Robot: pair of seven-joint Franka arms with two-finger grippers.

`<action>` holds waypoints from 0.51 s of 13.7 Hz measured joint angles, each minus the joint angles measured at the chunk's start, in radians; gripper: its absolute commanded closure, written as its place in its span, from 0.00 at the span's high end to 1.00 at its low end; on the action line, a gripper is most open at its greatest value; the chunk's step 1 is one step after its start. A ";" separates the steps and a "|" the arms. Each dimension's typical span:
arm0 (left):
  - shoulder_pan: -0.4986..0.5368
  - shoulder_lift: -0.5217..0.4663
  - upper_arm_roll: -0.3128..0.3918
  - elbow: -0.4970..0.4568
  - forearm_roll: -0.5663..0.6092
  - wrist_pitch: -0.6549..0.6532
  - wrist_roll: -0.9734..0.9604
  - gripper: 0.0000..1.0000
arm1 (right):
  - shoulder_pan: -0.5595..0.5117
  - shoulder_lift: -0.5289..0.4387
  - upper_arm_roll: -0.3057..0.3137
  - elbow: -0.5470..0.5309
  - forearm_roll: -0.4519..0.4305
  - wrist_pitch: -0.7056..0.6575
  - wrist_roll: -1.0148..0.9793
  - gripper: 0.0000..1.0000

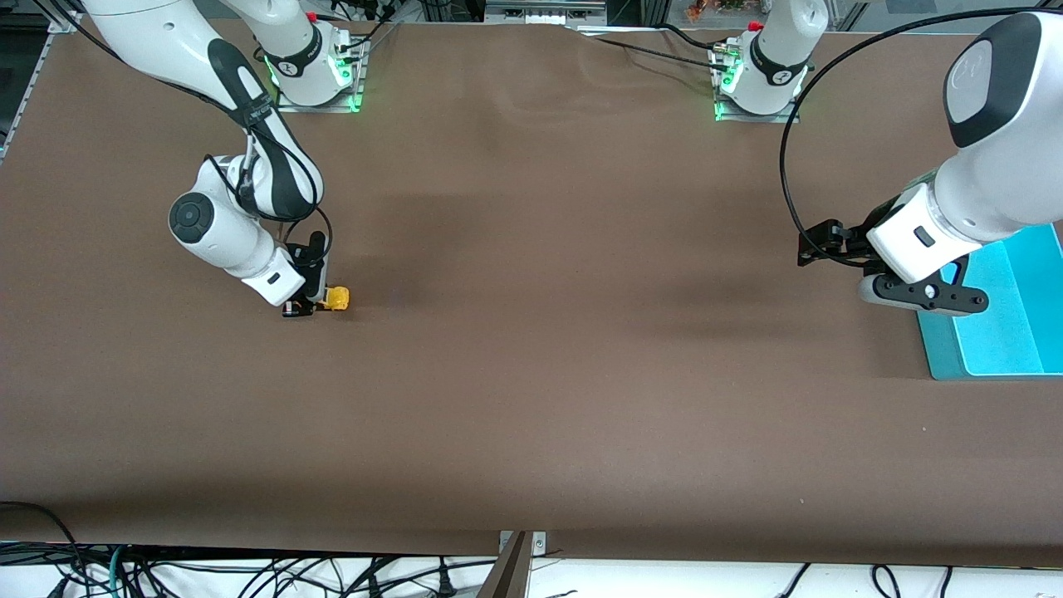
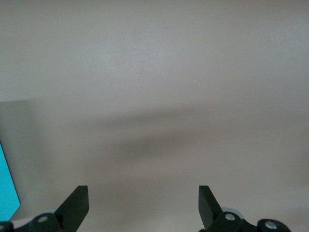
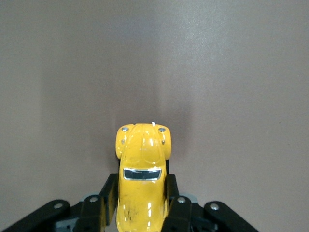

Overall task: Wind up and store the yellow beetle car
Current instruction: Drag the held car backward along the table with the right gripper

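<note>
Table [image 1: 531, 374] covered in plain brown, seen from above, with two white robot arms reaching onto it. Toward the right arm's end, the right gripper [image 1: 318, 304] sits low at the surface, its two black fingers [image 3: 176, 208] pressed against the sides of the yellow beetle car [image 1: 336, 297]. In the right wrist view, the yellow beetle car [image 3: 142, 179] is clamped between the fingers, roof up, its rounded hood and two small headlights sticking out past the fingertips over bare brown surface. Toward the left arm's end, the left gripper [image 1: 818, 247] waits above the table, fingers [image 2: 77, 205] spread wide with nothing between them, bare brown surface beneath. Turquoise tray [image 1: 1001, 332] lies just beside this gripper, at the table's edge; a sliver of the tray [image 2: 7, 183] shows in the left wrist view.
</note>
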 measured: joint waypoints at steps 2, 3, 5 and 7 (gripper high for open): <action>0.000 0.000 0.000 0.000 0.000 0.000 0.000 1.00 | -0.001 -0.003 -0.006 -0.005 0.000 0.003 -0.030 0.18; 0.000 0.000 0.000 0.000 0.000 0.000 0.000 1.00 | -0.002 -0.004 -0.017 -0.007 0.001 0.003 -0.050 0.18; 0.000 0.000 0.000 0.000 0.000 0.000 0.000 1.00 | -0.011 -0.006 -0.054 -0.011 0.007 0.003 -0.102 0.22; 0.000 0.000 -0.001 0.000 0.000 0.000 0.000 1.00 | -0.039 -0.007 -0.091 -0.013 0.010 0.003 -0.172 0.22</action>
